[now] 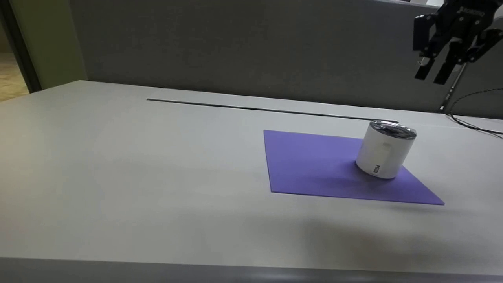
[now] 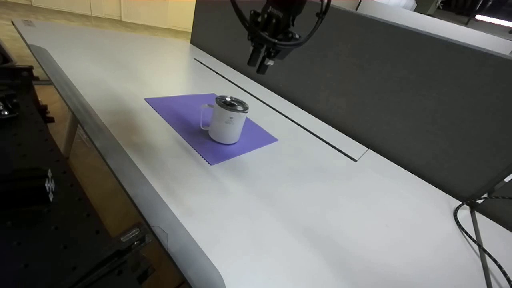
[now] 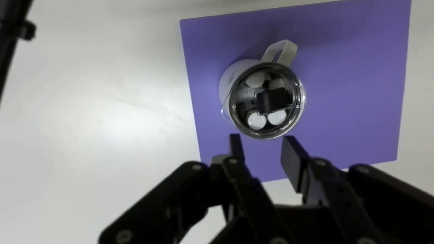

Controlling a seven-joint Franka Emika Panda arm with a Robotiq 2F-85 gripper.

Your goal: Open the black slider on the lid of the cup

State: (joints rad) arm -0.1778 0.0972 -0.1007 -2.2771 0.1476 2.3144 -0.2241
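Observation:
The white cup (image 1: pixel 377 159) stands upright on the purple mat (image 1: pixel 306 163) in both exterior views (image 2: pixel 225 129). Its round lid (image 2: pixel 232 103) is dark with a shiny rim. In the wrist view the lid looks clear inside its rim (image 3: pixel 299 113), and the black slider (image 3: pixel 272 100) lies across its middle. The slider cannot be made out in the exterior views. The cup's handle (image 3: pixel 288 52) points to the top of the wrist view. My gripper (image 1: pixel 431 75) is open and empty, high above the table and apart from the cup. Its fingertips (image 3: pixel 262 144) appear just below the lid in the wrist view.
The cup and mat rest on a long white table (image 1: pixel 157 165). A dark grey partition (image 2: pixel 380 88) stands along its back edge. A thin dark slot (image 1: pixel 255 108) runs along the tabletop near the partition. A black cable (image 2: pixel 476 236) lies at one end.

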